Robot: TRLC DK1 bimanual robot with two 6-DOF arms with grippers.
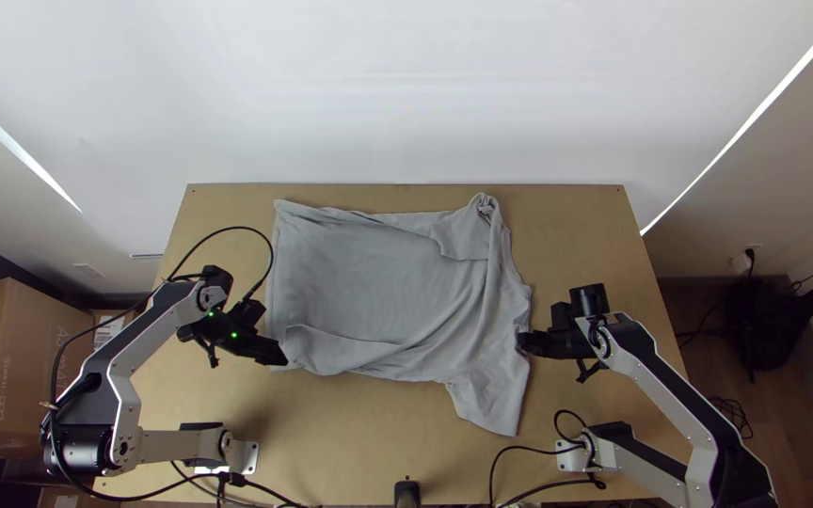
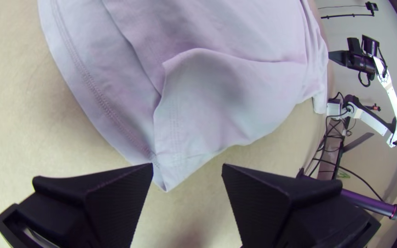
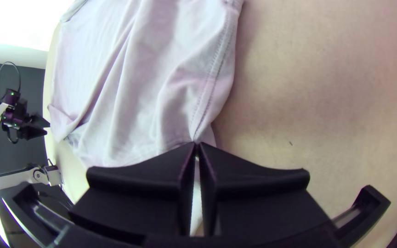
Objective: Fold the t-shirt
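The grey t-shirt [image 1: 378,282] lies spread with wrinkles across the table, its lower left part turned over in a flap, a sleeve-like piece pointing toward the near edge. At its lower left corner is my left gripper [image 1: 279,356]. In the left wrist view that gripper [image 2: 187,172] stands open, the shirt's corner [image 2: 171,170] lying just beyond the gap. My right gripper [image 1: 523,344] is at the shirt's right edge. In the right wrist view the right gripper [image 3: 196,149] is shut on a pinch of cloth beside a stitched seam [image 3: 210,87].
Bare wood of the table [image 1: 350,428] lies between the shirt and the near edge. Black cables [image 1: 510,452] run by the arms' bases. A small dark object [image 1: 407,491] stands at the near edge, middle. A cardboard box [image 1: 21,357] is left of the table.
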